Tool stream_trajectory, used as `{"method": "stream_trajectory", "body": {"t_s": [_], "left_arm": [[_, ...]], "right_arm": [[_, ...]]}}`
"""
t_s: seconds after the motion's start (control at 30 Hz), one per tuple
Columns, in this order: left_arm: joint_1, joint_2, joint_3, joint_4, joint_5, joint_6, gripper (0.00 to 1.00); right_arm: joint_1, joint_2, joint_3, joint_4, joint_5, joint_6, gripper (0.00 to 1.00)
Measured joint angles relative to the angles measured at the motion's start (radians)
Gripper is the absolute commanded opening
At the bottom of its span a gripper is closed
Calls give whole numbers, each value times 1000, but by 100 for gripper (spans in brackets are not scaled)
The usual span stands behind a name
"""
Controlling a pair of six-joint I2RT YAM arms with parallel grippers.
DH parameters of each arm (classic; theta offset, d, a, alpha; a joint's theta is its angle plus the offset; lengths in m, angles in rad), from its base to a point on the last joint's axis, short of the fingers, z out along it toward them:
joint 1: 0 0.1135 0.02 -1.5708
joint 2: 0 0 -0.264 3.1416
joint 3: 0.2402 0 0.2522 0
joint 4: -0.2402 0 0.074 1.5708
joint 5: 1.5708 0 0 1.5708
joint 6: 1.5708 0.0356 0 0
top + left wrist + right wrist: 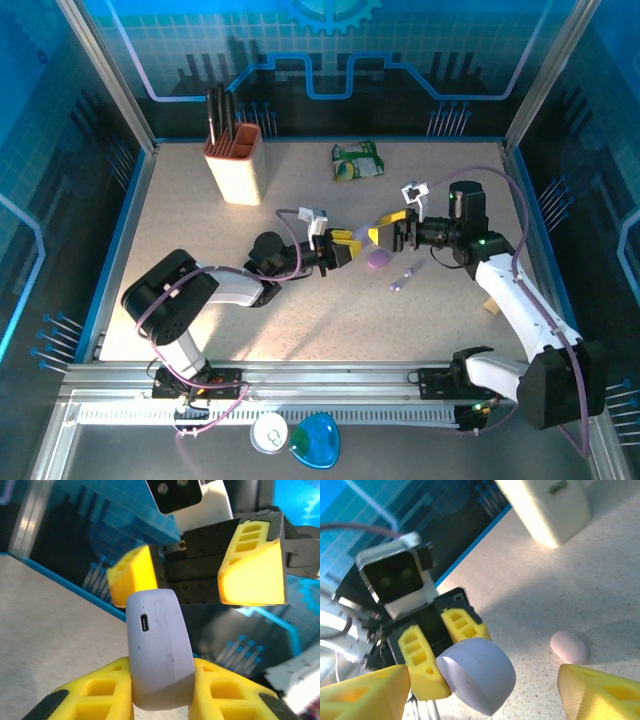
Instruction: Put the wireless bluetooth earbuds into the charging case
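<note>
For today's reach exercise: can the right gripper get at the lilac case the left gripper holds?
Probably yes: the right gripper, open, faces the lilac case, which juts free of the left gripper.

No legible txt or nos. Crumpled green-and-white foil packet at far side of tabletop carries print, too small to read.
</note>
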Motion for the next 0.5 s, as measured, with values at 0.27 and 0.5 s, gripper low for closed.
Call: {"method": "stream_trajectory", "body": {"t_s": [0.27, 0.5], "left_arm": [[6, -25, 0, 3, 146, -159, 21], [11, -25, 9, 2, 161, -219, 20]], "right_arm": [[1, 14, 13, -77, -158, -136, 56], [2, 34, 14, -116, -182, -167, 48]]}}
